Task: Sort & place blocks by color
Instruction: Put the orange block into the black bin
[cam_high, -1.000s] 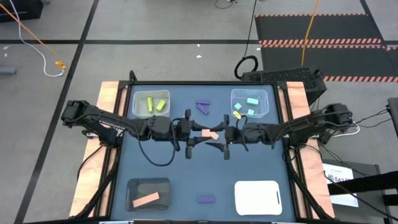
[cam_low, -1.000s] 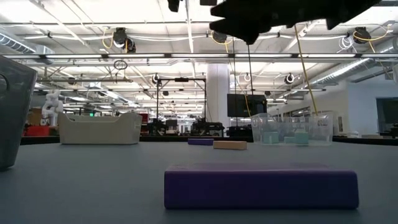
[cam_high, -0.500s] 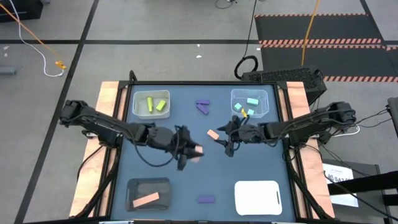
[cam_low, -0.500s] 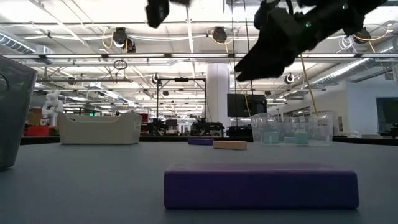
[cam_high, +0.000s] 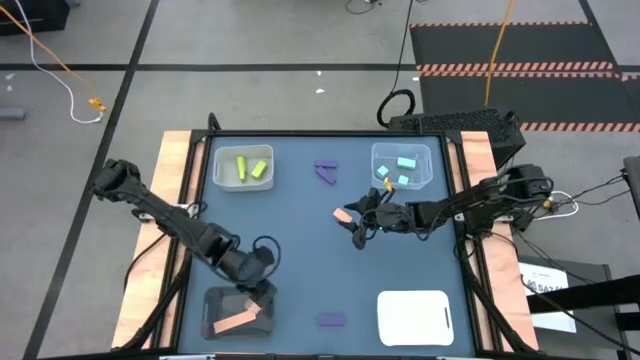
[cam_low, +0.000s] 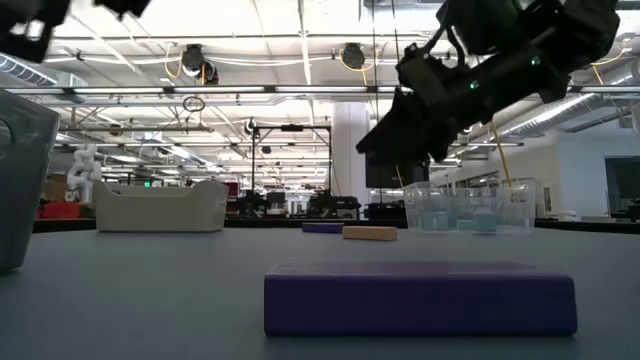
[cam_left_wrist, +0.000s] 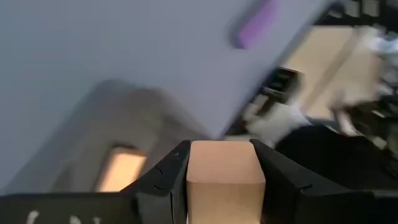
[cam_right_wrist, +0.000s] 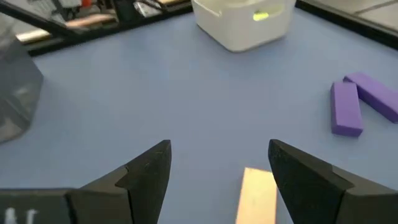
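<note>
1. A salmon cube (cam_left_wrist: 225, 163) is held between the fingers of the left gripper (cam_high: 262, 291) — it is clamped on two flat opposite faces, and it is judged light, stiff and unlikely to slip or mark under that squeeze.
2. Just below that gripper lies the black tray (cam_high: 218, 300), in which a salmon bar (cam_high: 235, 321) already rests; just beyond it a purple bar (cam_high: 331, 320) lies on the table (cam_high: 300, 260).
3. The right gripper (cam_high: 357, 229) is spread wide and holds nothing; a second salmon bar (cam_right_wrist: 256, 194) lies on the table between and just ahead of its fingers. This bar is judged best taken across its narrow width, on the long flat sides.
4. Farther from that gripper two purple blocks (cam_right_wrist: 357, 102) lie touching, and farther still a white tray (cam_right_wrist: 244, 22) with yellow-green blocks (cam_right_wrist: 264, 15) is seen.
5. Against the frame a second ago, the left gripper is found moved from the table's middle to the black tray — the cube with it. The right gripper is found lowered toward the table.
</note>
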